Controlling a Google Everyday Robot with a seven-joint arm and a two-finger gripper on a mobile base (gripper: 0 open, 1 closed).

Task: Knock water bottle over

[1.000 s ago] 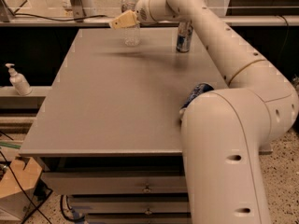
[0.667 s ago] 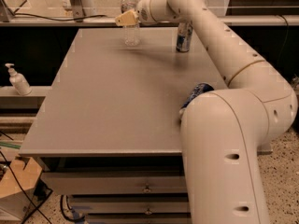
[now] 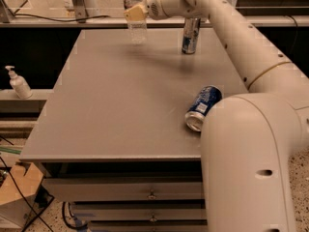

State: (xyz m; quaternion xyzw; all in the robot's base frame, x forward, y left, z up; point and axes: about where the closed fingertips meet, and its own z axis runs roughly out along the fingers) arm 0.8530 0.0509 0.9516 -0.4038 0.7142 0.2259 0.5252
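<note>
The water bottle, clear and ribbed with a white cap, stands upright at the far edge of the grey table. My gripper, with tan fingertips, is at the bottle's upper part, in front of its label and overlapping it. My white arm reaches in from the right across the back of the table.
A slim silver-blue can stands upright right of the bottle, partly behind my arm. A blue can lies on its side near the right edge. A white pump dispenser bottle stands on a ledge left of the table.
My gripper has moved slightly right and up along the bottle's top. The bottle still stands upright but has shifted slightly.
</note>
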